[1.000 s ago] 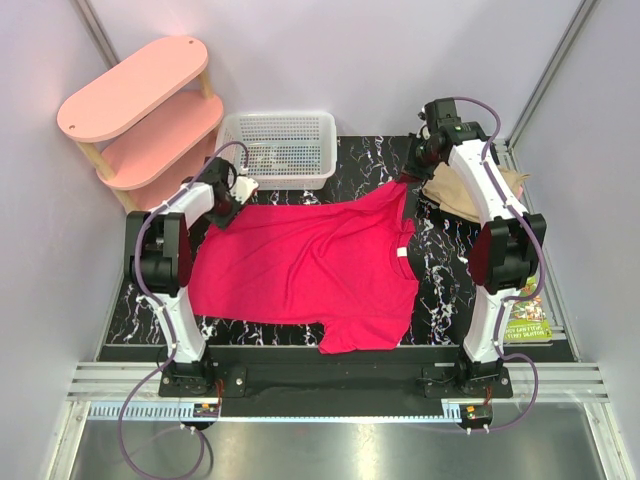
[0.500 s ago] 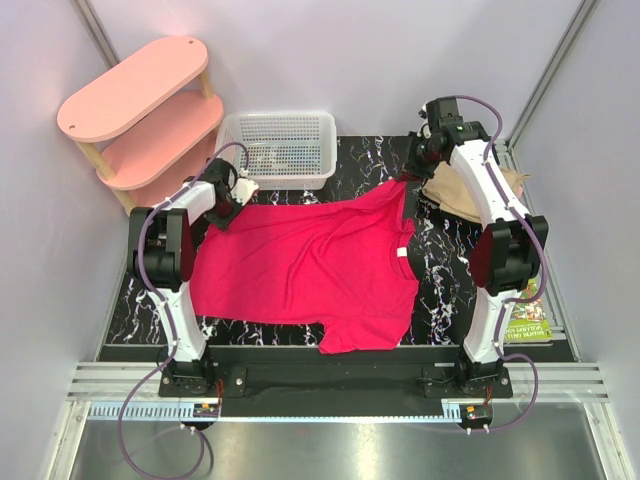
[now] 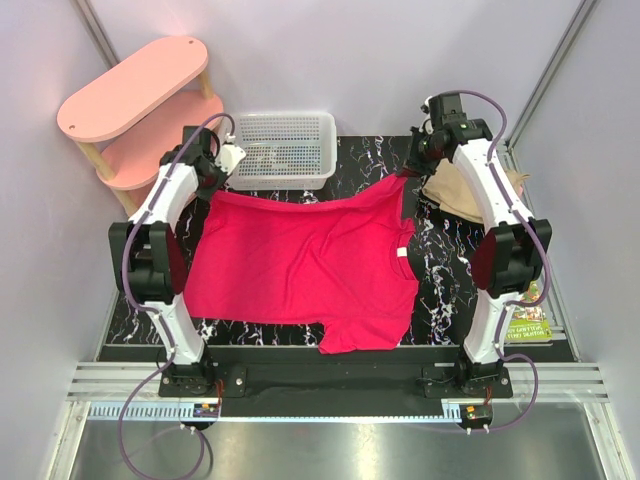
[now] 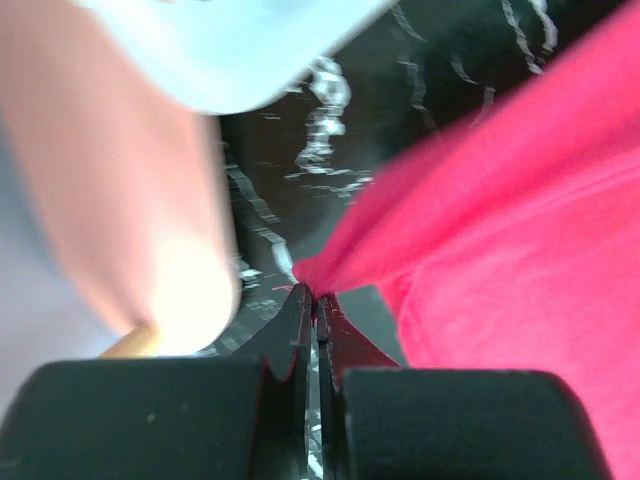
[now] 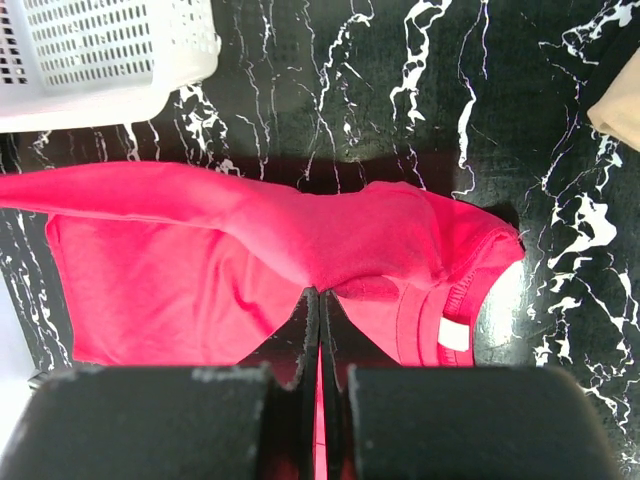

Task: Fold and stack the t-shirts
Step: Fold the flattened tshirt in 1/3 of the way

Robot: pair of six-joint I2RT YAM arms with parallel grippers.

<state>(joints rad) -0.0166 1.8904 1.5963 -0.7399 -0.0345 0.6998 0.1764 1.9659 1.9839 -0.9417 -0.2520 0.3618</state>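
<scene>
1. Spread mid-worktop: crimson tee [image 3: 310, 265]. The right gripper [image 5: 320, 296] pinches its far-right corner; the left gripper [image 4: 316, 300], in a blurry view, seemingly pinches the far-left.
2. First fold in hand: you'd draw both corners toward the near edge, evenly.

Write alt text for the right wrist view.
The right end effector is shut on a fold of the crimson tee, which spreads across a black marbled table. A white mesh basket sits at upper left.
</scene>
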